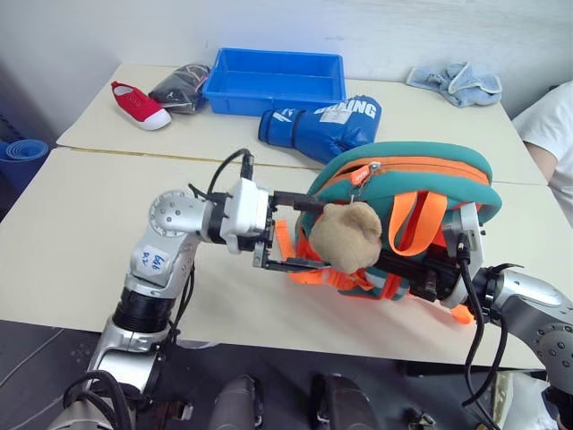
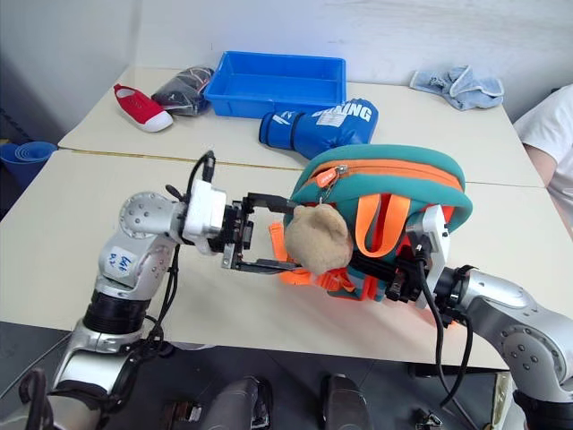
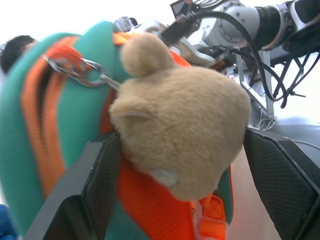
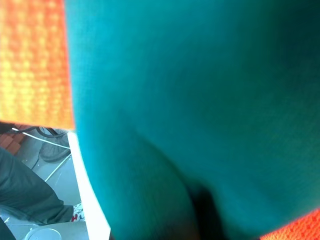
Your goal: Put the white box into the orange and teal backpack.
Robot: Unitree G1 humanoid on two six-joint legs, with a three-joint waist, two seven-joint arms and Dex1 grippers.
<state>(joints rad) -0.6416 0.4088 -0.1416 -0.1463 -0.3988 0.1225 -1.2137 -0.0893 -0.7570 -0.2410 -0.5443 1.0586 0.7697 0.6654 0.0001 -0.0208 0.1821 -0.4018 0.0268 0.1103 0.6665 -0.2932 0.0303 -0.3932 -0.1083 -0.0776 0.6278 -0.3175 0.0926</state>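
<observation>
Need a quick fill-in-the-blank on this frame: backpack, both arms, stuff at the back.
1. The left gripper has its fingers ____ around the plush bear head.
2. The right gripper is shut on the ____.
3. The boxing glove behind the backpack is ____ in colour.
4. The red shoe lies beside the blue ____.

Missing words: closed; backpack; blue; tray

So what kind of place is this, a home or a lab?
Probably a robot test or data-collection room, not a home: plain pale tables pushed together against a bare wall, unrelated props laid out on them (blue plastic tray, blue boxing glove, red child's shoe), and a person seated alongside.
</observation>
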